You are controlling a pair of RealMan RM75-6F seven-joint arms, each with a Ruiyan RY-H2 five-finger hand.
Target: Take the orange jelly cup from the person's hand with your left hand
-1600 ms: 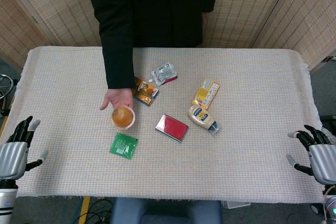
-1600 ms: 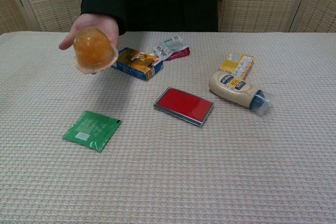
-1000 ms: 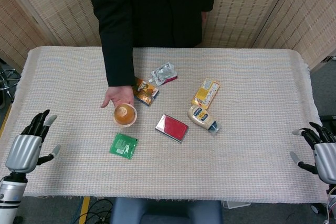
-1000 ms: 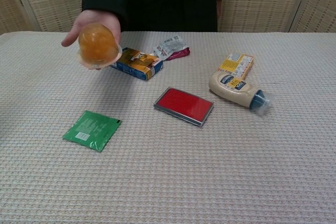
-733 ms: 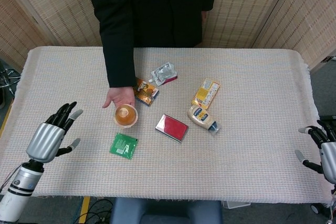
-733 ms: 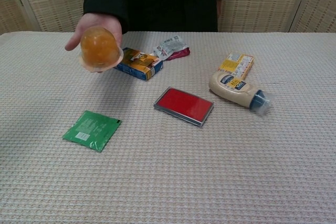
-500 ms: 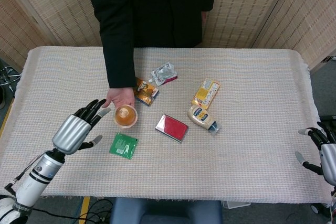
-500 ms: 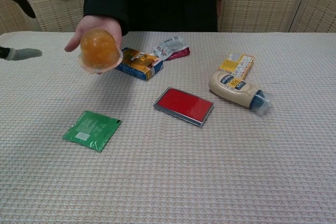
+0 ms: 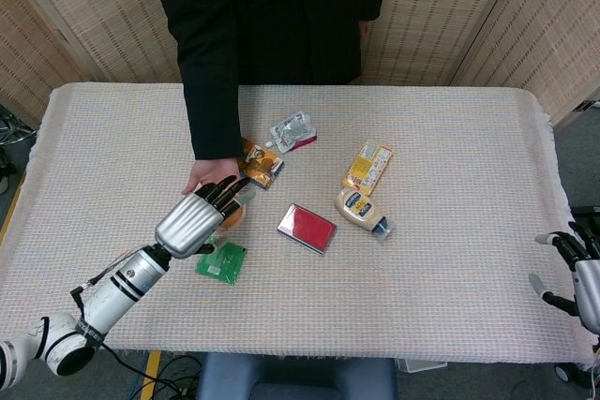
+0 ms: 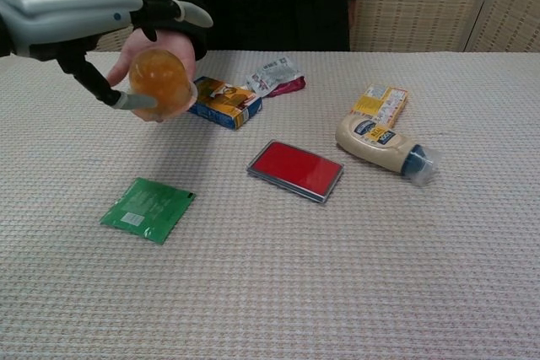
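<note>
**Left hand at the offered jelly cup**

The translucent orange jelly cup [image 10: 157, 79] sits in the person's bare upturned hand [image 10: 160, 56], held above the woven cream tablecloth [image 10: 278, 292] at the table's left side. The robot's silver left hand [image 10: 72, 11] is over and around the cup: its dark fingers [image 10: 173, 8] extend above the cup's top, and the thumb [image 10: 114, 95] reaches underneath, its tip touching or nearly touching the cup's lower side (contact cannot be confirmed). The fingers stay spread and have not closed on the cup. From the head view, the left hand [image 9: 195, 220] covers most of the cup [image 9: 232, 215].

Below the cup, a flat green foil sachet [image 10: 148, 209] lies on the cloth. Just beside the person's hand lies a blue-and-orange snack box [image 10: 223, 101], with a crumpled silver-and-pink pouch [image 10: 275, 75] behind it. A flat red rectangular case [image 10: 295, 169] lies near the centre. Further right, a cream squeeze bottle with a blue cap [image 10: 384, 148] lies on its side, touching a yellow packet [image 10: 381, 101].

The right hand [image 9: 579, 274] rests open, fingers apart, at the table's right edge.
</note>
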